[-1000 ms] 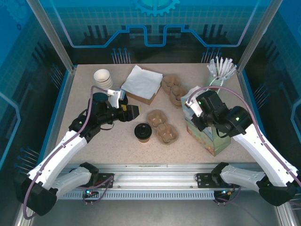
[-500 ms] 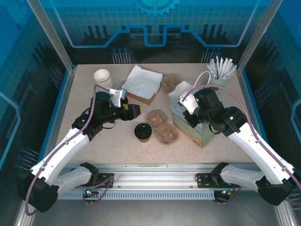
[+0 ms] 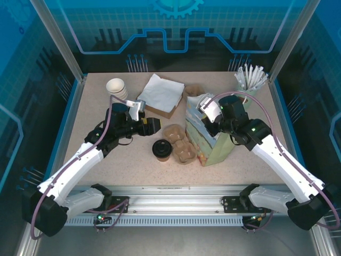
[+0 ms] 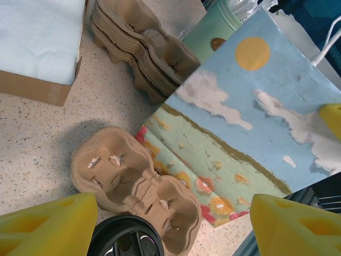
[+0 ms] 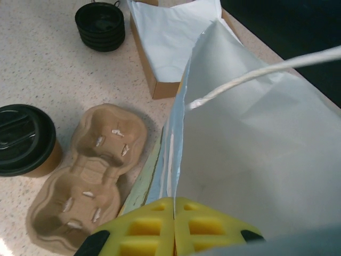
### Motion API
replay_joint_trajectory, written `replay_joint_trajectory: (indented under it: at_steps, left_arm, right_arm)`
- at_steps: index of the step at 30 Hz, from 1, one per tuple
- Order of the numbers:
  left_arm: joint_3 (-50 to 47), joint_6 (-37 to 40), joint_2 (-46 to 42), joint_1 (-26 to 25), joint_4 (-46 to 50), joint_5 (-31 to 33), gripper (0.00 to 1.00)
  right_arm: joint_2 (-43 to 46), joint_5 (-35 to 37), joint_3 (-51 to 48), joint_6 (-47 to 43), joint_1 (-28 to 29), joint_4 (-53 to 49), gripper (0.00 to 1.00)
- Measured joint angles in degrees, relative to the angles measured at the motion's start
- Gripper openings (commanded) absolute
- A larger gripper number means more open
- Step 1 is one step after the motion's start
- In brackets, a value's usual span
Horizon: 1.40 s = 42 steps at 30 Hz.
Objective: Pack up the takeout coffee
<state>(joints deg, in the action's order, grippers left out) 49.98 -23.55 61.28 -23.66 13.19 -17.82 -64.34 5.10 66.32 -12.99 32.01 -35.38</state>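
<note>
Fingers [image 4: 48, 226] of the left gripper [image 3: 152, 126] stand wide apart and hold nothing, just behind the takeout coffee [image 3: 161, 150]; the right gripper [image 5: 175, 226] is pressed closed on the top rim of the gift bag [image 3: 213, 146], which leans tilted. The coffee, lid on, stands upright on the speckled beige tabletop [image 3: 133, 173], outside the bag. A two-cup pulp carrier [image 3: 181, 145] lies between cup and bag. Farther back are boxed white napkins [image 3: 160, 92], a stack of white cups [image 3: 117, 88], stacked carriers [image 3: 194, 92] and a cup of wrapped straws [image 3: 250, 80]. Aluminium posts [image 3: 58, 40] and blue circuit-patterned panels [image 3: 176, 21] enclose the surface.
</note>
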Motion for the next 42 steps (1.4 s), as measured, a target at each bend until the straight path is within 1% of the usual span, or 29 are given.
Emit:
replay_joint_trajectory:
  at_steps: [6, 13, 22, 27, 34, 42]
  left_arm:
    - [0.0, 0.0, 0.0, 0.0, -0.2, 0.0, 0.77]
    - [0.0, 0.0, 0.4, 0.0, -0.2, 0.0, 0.77]
    - [0.0, 0.2, 0.6, 0.0, -0.2, 0.0, 0.77]
    - [0.0, 0.2, 0.6, 0.0, -0.2, 0.0, 0.77]
    - [0.0, 0.2, 0.6, 0.0, -0.2, 0.0, 0.77]
    - [0.0, 0.2, 0.6, 0.0, -0.2, -0.1, 0.77]
  right_arm:
    - [-2.6, 2.4, 0.0, -2.3, -0.7, 3.6, 0.0]
    - [-3.1, 5.3, 0.1, -6.1, -2.1, 4.7, 0.0]
    - [-5.2, 6.1, 3.0, -10.7, -2.1, 2.4, 0.0]
    - [-7.0, 7.1, 6.4, -12.7, -1.9, -0.2, 0.0]
    - [-7.3, 5.9, 7.9, -16.7, -1.9, -2.5, 0.0]
    - [-7.1, 1.9, 7.5, -22.1, -1.9, -4.8, 0.01]
